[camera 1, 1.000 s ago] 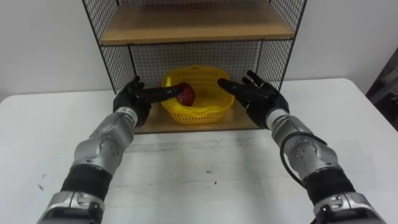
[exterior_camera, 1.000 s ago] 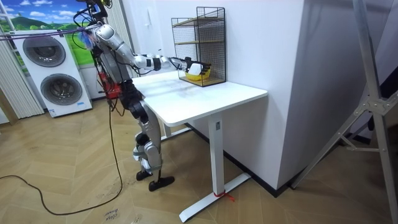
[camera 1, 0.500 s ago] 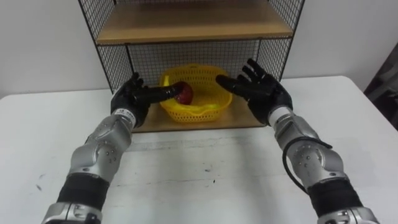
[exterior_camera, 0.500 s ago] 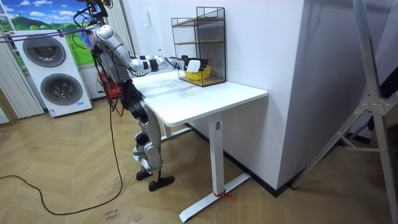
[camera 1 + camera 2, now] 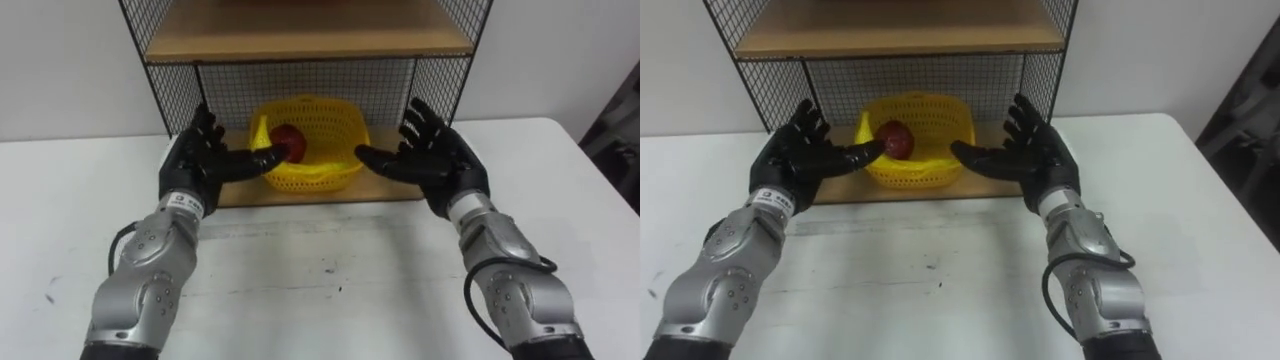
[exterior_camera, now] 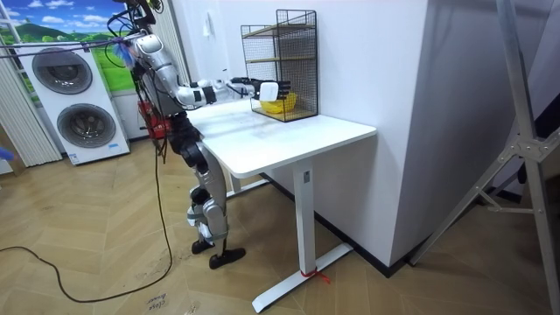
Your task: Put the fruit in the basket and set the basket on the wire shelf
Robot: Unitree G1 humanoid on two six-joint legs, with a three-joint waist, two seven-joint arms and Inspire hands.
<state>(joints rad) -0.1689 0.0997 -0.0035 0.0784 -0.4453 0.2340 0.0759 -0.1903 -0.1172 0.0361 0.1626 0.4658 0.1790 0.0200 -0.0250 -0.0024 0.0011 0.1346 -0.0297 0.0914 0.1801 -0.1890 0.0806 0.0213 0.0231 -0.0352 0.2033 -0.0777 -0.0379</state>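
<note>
At upper centre of the frame, a yellow basket point(image 5: 322, 178) holding a red fruit point(image 5: 290, 141) sits on the bottom board of the wire shelf point(image 5: 395, 80), which stands on the white bench point(image 5: 330, 280). The left robot hand point(image 5: 195, 165) and right robot hand point(image 5: 440, 165) hover either side of it, fingers spread, gripping nothing.
</note>
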